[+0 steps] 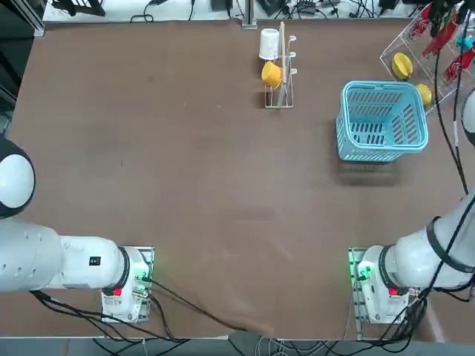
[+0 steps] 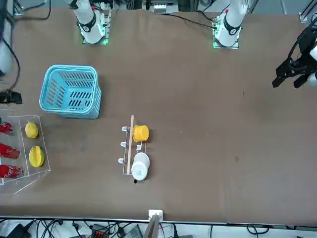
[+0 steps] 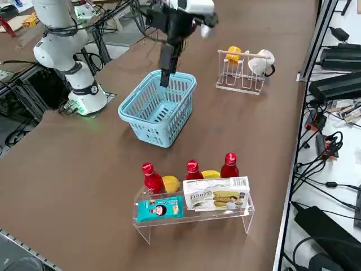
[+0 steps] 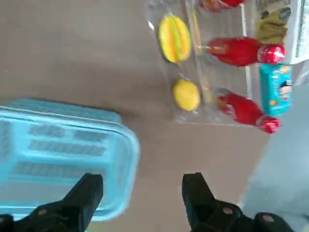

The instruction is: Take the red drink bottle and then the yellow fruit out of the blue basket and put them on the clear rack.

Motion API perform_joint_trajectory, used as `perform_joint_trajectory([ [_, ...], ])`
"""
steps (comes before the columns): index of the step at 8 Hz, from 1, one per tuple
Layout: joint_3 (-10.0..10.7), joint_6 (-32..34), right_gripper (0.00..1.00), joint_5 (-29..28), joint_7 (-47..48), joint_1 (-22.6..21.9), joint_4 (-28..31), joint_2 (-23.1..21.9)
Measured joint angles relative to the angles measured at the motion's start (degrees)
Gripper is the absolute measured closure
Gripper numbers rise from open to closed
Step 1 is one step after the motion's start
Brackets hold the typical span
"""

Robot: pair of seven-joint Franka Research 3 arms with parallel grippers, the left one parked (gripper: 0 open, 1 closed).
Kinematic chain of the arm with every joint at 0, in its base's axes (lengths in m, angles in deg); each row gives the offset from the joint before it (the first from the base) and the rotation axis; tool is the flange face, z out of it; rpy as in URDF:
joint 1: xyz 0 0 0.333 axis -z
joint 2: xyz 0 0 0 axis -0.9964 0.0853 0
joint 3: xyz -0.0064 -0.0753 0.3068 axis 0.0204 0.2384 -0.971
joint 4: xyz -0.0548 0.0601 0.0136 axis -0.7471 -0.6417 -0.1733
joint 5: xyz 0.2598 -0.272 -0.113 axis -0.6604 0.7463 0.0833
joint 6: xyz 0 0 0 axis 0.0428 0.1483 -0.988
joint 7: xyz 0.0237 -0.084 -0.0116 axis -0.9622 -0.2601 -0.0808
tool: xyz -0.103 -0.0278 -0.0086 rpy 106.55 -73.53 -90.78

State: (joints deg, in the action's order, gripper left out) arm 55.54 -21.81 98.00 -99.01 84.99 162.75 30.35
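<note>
Red drink bottle [image 4: 239, 107] lies on the clear rack [image 3: 194, 218], beside the small yellow fruit [image 4: 186, 94]; three near-identical bottles share the rack, so which one the task means cannot be settled. The right tool [image 4: 143, 179] hangs near the blue basket [image 3: 161, 132], its fingers wide apart with nothing between them. Nothing looks placed in the basket yet.

The bottle is probably light if empty, heavier if full, with slick plastic that may give a little under a squeeze; it is best taken across the middle of its body, square to its length, as the cap offers less to hold. The fruit looks light and fairly firm, but its round skin could roll or slip, so pads should close evenly at its widest part.

In the right side view, the white box [image 3: 217, 195] and the teal packet [image 3: 161, 208] cover much of what lies behind them. Cables cross the rack in the top view, and the front view cuts off its far side. Label lettering cannot be read, nor any liquid level.
</note>
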Motion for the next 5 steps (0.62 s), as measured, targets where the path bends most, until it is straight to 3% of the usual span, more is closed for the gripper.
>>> perform_joint_trajectory([
  [5,0.08,-0.5,0.0,-12.49,9.4,0.1,2.14,-8.32],
])
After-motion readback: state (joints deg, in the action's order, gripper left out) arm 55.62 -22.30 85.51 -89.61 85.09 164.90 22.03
